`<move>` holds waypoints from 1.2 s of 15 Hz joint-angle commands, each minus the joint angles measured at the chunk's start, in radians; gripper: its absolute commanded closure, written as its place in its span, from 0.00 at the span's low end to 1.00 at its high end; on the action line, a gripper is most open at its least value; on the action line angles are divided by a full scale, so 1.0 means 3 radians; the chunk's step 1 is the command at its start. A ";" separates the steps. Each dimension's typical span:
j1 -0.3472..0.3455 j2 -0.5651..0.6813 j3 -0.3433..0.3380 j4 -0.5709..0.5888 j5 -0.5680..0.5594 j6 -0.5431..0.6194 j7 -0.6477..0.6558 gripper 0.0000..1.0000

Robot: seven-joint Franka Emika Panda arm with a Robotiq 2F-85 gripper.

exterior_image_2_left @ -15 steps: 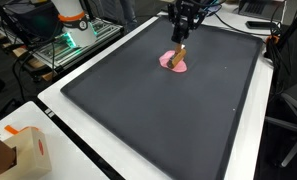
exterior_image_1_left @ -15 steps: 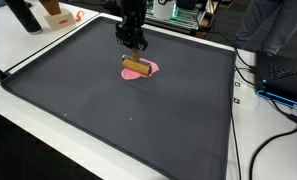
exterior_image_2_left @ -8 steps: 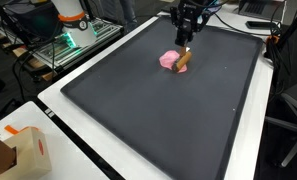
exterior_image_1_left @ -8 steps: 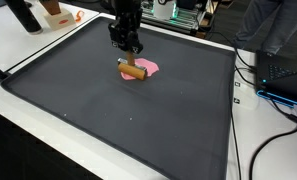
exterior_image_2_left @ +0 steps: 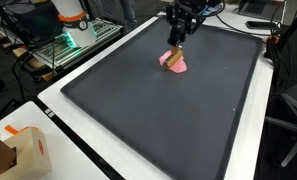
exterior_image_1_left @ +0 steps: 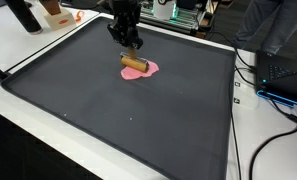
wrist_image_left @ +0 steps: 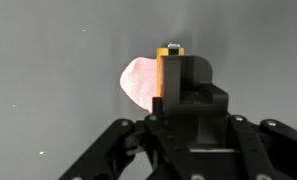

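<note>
Orange-brown roller (exterior_image_1_left: 135, 63), wood by the look, a short round barrel on a handle. It hangs level from the pincer (exterior_image_1_left: 131, 48), which is clamped on its handle. The barrel is over a flat pink patch (exterior_image_1_left: 148, 72) on the black mat (exterior_image_1_left: 108, 120) covering the tabletop (exterior_image_1_left: 28, 50); contact unclear. Roller likely light, stiff and smooth-sided, best held by the handle. Patch looks thin and soft.
</note>
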 commanded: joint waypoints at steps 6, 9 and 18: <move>-0.0050 0.0401 0.0023 0.0381 0.0099 -0.0661 -0.0123 0.77; -0.0038 0.0500 0.0022 0.0516 0.0084 -0.0887 -0.0138 0.77; -0.0032 0.0363 0.0053 0.0372 0.0019 -0.0597 -0.0172 0.77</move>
